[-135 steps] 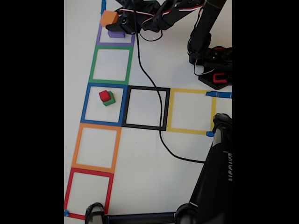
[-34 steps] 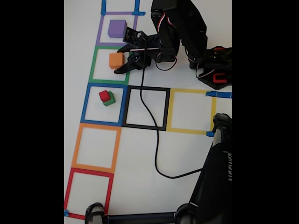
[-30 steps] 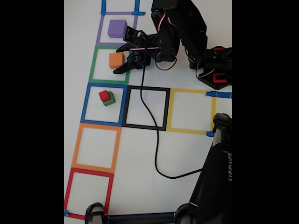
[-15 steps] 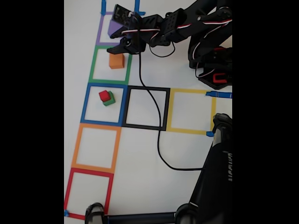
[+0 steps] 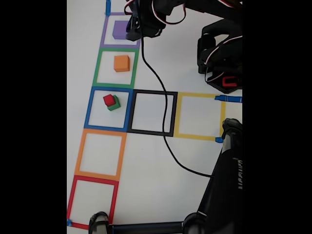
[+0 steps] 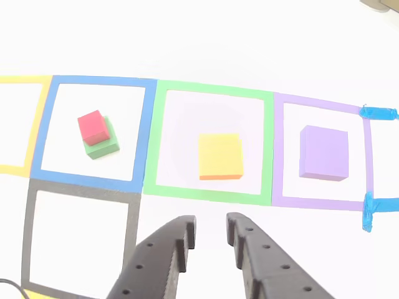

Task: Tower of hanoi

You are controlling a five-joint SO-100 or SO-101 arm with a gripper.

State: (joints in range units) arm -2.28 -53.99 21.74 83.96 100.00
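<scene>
— Other view first: what's nearest?
— The hand (image 6: 209, 232), empty, its two dark fingers (image 6: 169, 249) a little apart above the white counter (image 6: 199, 37).

— And beyond it?
— The orange cube (image 6: 220, 156) sits alone in the green square (image 6: 211, 147). The purple cube (image 6: 323, 153) sits in the purple square (image 6: 322, 156) to its right. To the left, the red cube (image 6: 93, 127) rests on the green cube (image 6: 104, 144), inside the blue square (image 6: 93, 134).

— Does the fixed view agree?
— Yes. Red (image 5: 109, 100) on green (image 5: 115, 104), then orange (image 5: 121, 63) farther up, then purple (image 5: 120, 29) beside the arm (image 5: 146, 19). A black cable (image 5: 161, 117) crosses the black square (image 5: 151, 113).
</scene>
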